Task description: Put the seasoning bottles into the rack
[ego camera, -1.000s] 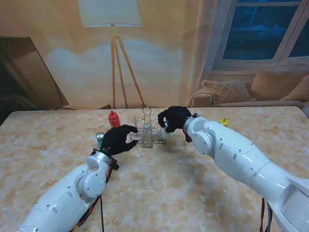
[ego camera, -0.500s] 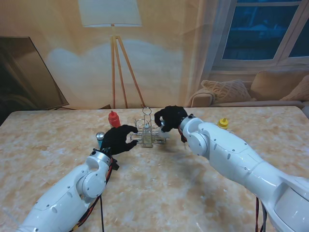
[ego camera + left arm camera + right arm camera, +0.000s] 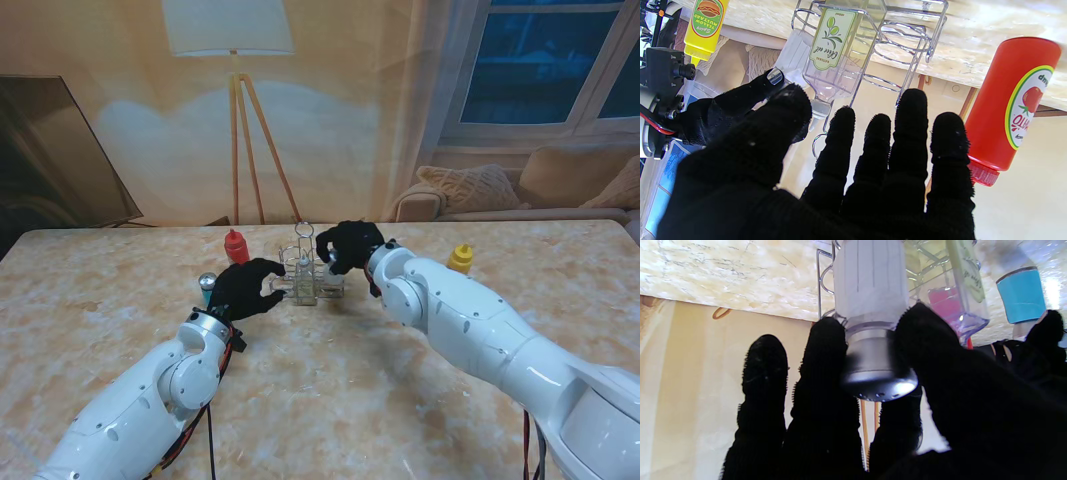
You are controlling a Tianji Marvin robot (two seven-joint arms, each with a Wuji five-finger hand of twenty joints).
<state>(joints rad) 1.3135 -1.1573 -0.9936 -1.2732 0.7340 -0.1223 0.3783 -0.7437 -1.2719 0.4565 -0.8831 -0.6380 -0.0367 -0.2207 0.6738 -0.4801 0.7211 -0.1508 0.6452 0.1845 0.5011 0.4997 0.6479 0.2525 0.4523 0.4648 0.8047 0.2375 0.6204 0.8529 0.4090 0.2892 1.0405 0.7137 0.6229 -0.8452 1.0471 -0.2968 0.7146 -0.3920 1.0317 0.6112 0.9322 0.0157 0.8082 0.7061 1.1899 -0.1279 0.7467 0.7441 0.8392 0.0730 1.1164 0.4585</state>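
Note:
The wire rack [image 3: 318,272] stands mid-table with the olive oil bottle [image 3: 304,281] in one ring. My right hand [image 3: 350,245] is shut on a white shaker [image 3: 870,283] by its silver cap [image 3: 875,376], right against the rack's right side [image 3: 821,273]. Whether it sits inside a ring I cannot tell. My left hand [image 3: 248,287] is open at the rack's left side, fingers [image 3: 910,133] spread beside the wires [image 3: 907,43] and the oil bottle [image 3: 831,43]. The red ketchup bottle [image 3: 236,245] stands just beyond the left hand, also in the left wrist view [image 3: 1013,100].
A yellow mustard bottle [image 3: 460,258] stands to the right of my right arm. A blue-banded shaker [image 3: 207,287] stands left of my left hand, nearer to me than the ketchup. A floor lamp and a sofa are behind the table.
My right hand has carried the white shaker leftward up to the rack, uncovering the mustard bottle behind the arm. The left hand has stayed put.

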